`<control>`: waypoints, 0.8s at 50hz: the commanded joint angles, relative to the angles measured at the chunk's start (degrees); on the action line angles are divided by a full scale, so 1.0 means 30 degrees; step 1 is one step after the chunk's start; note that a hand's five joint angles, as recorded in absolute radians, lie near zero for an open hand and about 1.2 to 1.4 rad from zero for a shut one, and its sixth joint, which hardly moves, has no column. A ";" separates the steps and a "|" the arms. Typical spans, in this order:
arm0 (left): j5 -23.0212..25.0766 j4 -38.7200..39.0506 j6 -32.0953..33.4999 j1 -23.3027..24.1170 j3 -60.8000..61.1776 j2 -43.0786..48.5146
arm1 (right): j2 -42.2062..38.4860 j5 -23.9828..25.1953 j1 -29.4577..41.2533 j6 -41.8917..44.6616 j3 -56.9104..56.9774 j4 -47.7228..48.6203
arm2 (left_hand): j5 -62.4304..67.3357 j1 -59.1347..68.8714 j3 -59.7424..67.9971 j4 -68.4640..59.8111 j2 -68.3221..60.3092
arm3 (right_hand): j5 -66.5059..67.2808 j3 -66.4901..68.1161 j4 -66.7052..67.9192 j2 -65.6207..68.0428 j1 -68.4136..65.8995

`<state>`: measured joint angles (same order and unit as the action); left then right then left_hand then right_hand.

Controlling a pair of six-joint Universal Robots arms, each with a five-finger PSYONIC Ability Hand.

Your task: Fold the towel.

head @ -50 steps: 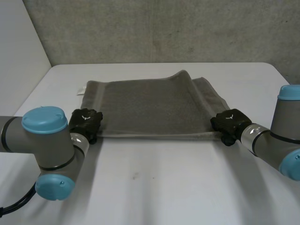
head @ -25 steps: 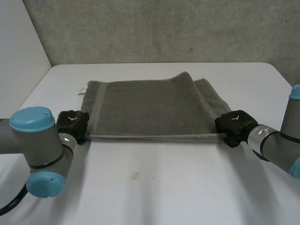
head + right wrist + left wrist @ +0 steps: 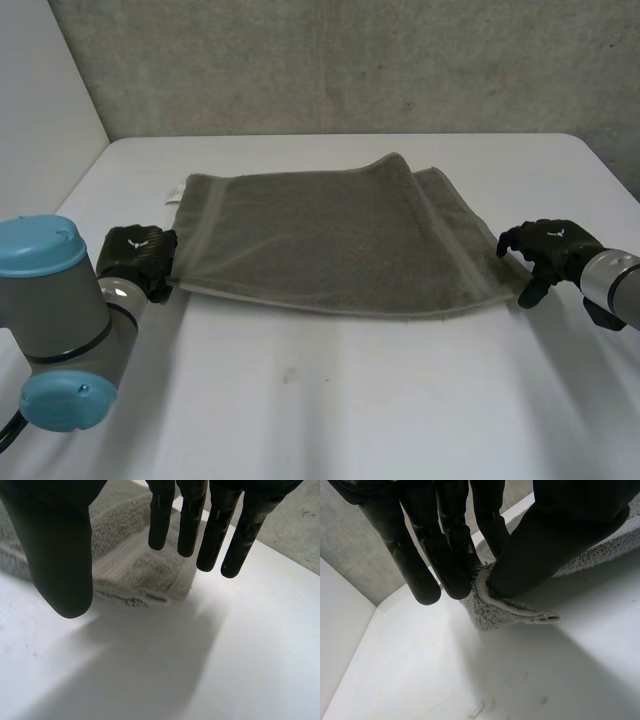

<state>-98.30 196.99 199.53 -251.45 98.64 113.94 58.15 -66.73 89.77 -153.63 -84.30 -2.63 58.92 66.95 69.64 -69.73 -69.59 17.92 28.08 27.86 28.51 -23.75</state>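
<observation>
A grey towel [image 3: 320, 235] lies doubled over on the white table [image 3: 350, 400], with a raised ridge along its far right part. My left hand [image 3: 135, 257] sits at the towel's near left corner. In the left wrist view its fingers [image 3: 450, 555] and thumb pinch that towel [image 3: 505, 610] corner, lifted slightly off the table. My right hand [image 3: 545, 250] hovers just right of the near right corner, apart from the cloth. In the right wrist view its fingers [image 3: 215, 530] hang straight and spread, with the towel [image 3: 130, 565] lying flat beneath them, unheld.
A small white label [image 3: 173, 190] sticks out at the towel's far left corner. A grey wall rises behind the table's far edge. Bare table stretches in front of the towel and to the right of it.
Both hands moved outward. The right hand opened and let go of the near right corner, which now lies on the table. The left hand drew its corner further left.
</observation>
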 commanded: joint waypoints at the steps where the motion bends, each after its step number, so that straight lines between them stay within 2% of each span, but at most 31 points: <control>1: 0.0011 0.0018 -0.0005 0.0028 -0.0037 0.0107 | -0.0808 0.0152 -0.0215 0.1053 0.0179 0.0113 | 0.3693 0.4352 0.3454 -0.3422 -0.3470 | 0.0726 0.0675 0.0746 0.0528 -0.2117; 15: 0.0011 -0.0011 -0.0005 -0.0031 -0.0037 0.0283 | -0.1572 0.0093 -0.0039 0.0935 0.0678 0.0495 | 0.3693 0.4352 0.3454 -0.3422 -0.3470 | 0.1343 0.1292 0.1364 0.1145 -0.2734; 17: -0.0018 -0.0011 -0.0005 -0.0060 -0.0095 0.0283 | -0.1981 0.0064 -0.0039 0.0906 0.0707 0.1253 | 0.3693 0.4352 0.3454 -0.3422 -0.3470 | 0.4072 0.4021 0.4093 0.3874 -0.5463; 18: -0.0018 -0.0011 -0.0005 -0.0060 -0.0095 0.0283 | -0.1982 0.0064 -0.0039 0.0906 0.0707 0.1256 | 0.3693 0.4352 0.3454 -0.3422 -0.3470 | 0.4090 0.4039 0.4111 0.3893 -0.5481; 20: -0.0018 -0.0069 -0.0005 -0.0031 -0.0095 0.0283 | -0.2303 0.0064 0.0019 0.0877 0.0707 0.1898 | 0.3693 0.4352 0.3454 -0.3422 -0.3470 | 1.0888 1.0837 1.0909 1.0691 -1.2279; 21: -0.0018 -0.0069 -0.0005 -0.0031 -0.0095 0.0283 | -0.2305 0.0064 0.0019 0.0877 0.0707 0.1901 | 0.3693 0.4352 0.3454 -0.3422 -0.3470 | 1.0931 1.0880 1.0951 1.0733 -1.2322; 22: -0.0018 -0.0156 0.0024 -0.0031 -0.0095 0.0312 | -0.2392 0.0064 0.0019 0.0848 0.0736 0.2249 | 0.3693 0.4352 0.3454 -0.3422 -0.3470 | 1.7295 1.7244 1.7316 1.7097 -1.8686; 27: 0.0011 -0.0740 0.0082 0.0173 -0.0066 0.0283 | -0.2041 0.0064 0.0078 0.0291 0.0825 0.2516 | 0.3693 0.4352 0.3454 -0.3422 -0.3470 | 1.7359 1.7308 1.7380 1.7162 -1.8750; 31: 0.0041 -0.2202 0.0228 0.0291 -0.0357 -0.0504 | -0.0723 0.0064 0.0019 -0.0002 0.0766 0.2165 | 0.3693 0.4352 0.3454 -0.3422 -0.3470 | 1.7359 1.7308 1.7380 1.7162 -1.8750; 33: 0.0070 -0.3020 0.0258 0.0262 -0.0533 -0.1465 | 0.2192 0.0064 -0.0097 0.0260 0.0882 0.0593 | 0.3693 0.4352 0.3454 -0.3422 -0.3470 | 1.7359 1.7308 1.7380 1.7162 -1.8750; 34: 0.0070 -0.3028 0.0258 0.0262 -0.0535 -0.1475 | 0.2207 0.0064 -0.0098 0.0262 0.0883 0.0583 | 0.3693 0.4352 0.3454 -0.3422 -0.3470 | 1.7359 1.7308 1.7380 1.7162 -1.8750; 36: 0.0390 -0.5302 0.0782 0.0262 -0.0973 -0.3488 | 0.4278 0.0181 -0.0243 0.1135 0.1203 -0.2158 | 0.3693 0.4352 0.3454 -0.3422 -0.3470 | 1.7359 1.7308 1.7380 1.7162 -1.8750; 40: 0.0801 -0.7121 0.1980 0.0262 -0.0946 -0.4663 | 0.5781 0.0181 -0.0508 0.2752 0.1381 -0.4720 | 0.3693 0.4352 0.3454 -0.3422 -0.3470 | 1.7359 1.7308 1.7380 1.7162 -1.8750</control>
<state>-97.52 184.67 201.29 -250.64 96.48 106.84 66.95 -66.35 89.27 -151.25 -81.15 -4.97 58.93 66.95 69.64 -69.75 -69.59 55.63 67.71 68.25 67.46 -55.85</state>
